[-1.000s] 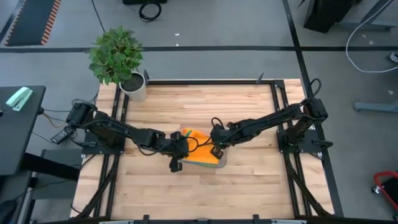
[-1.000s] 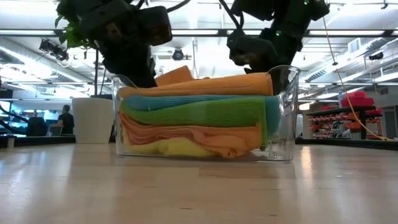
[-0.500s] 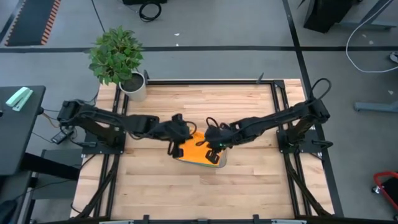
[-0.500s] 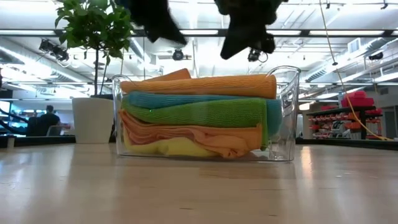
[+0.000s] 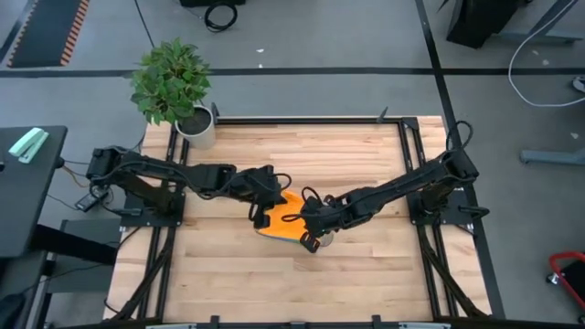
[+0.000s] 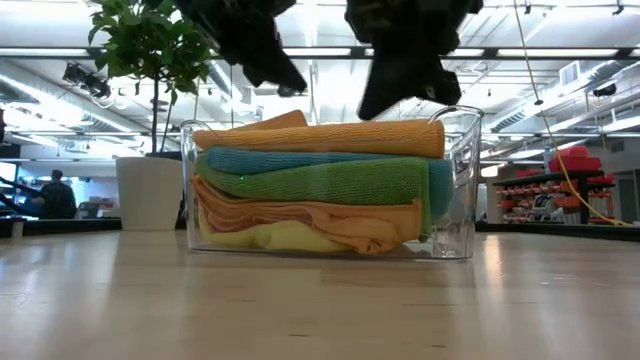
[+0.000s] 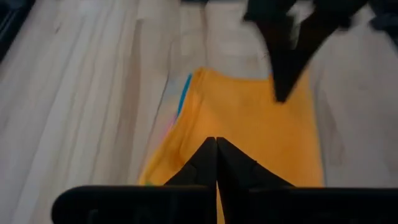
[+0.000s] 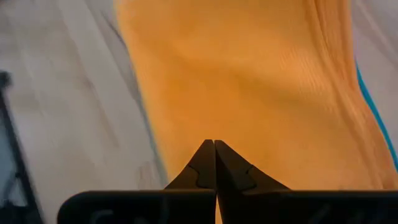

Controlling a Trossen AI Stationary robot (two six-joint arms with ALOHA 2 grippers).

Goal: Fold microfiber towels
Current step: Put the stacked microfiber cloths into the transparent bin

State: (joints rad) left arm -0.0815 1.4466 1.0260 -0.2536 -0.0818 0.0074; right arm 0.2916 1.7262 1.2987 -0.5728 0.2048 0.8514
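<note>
Left gripper (image 5: 266, 195) and right gripper (image 5: 313, 228) pinched together, empty, above orange towel (image 5: 285, 219) in bin (image 6: 462, 180).

Both arms reach toward the table's middle; the left gripper (image 5: 260, 216) and right gripper (image 5: 309, 242) hang empty, fingers pressed together.

Surface (image 5: 347, 265): light wooden butcher-block top of lengthwise planks, bordered by a dark metal frame (image 5: 302, 119).

Items resting directly on it:
- Clear plastic bin (image 6: 460, 180), near the centre; rounded corners, transparent walls. Contents, stacked flat from the base upward: yellow towel (image 6: 280, 238), orange towel (image 6: 330, 216), green towel (image 6: 340, 180), blue towel (image 6: 270, 160), and a second orange towel (image 6: 340, 137) on top, level with the rim.
- White plant pot (image 5: 197, 128) at the far left corner, holding a leafy green plant (image 5: 170, 80).
- Two arm bases, one at the left edge (image 5: 137, 196), one at the right edge (image 5: 443, 196).
</note>
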